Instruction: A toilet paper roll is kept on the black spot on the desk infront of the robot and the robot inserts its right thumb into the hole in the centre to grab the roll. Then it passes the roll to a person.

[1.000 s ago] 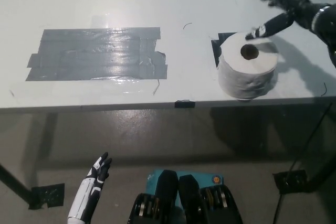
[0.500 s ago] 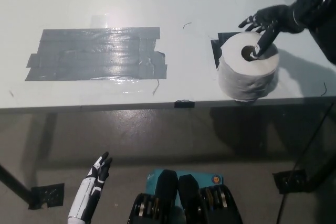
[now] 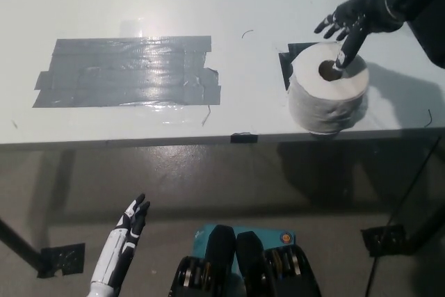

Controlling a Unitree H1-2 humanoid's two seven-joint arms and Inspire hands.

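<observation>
Since the previous frame the black right hand [image 3: 354,19] has lowered toward the toilet paper roll [image 3: 327,95], its thumb now pointing steeply down into the roll's centre hole, while the other fingers [image 3: 327,26] stay spread apart beyond the roll's far edge; nothing is clamped yet. From the head view, the roll stands upright on the white desk [image 3: 208,5], covering most of the black spot [image 3: 286,60], whose corner shows just left of the roll. Well to the roll's left lies a large patch of grey tape [image 3: 128,71]. Below the desk's near edge, far left of the roll, the white left hand [image 3: 128,224] hangs with fingers straight and slightly apart, holding nothing.
</observation>
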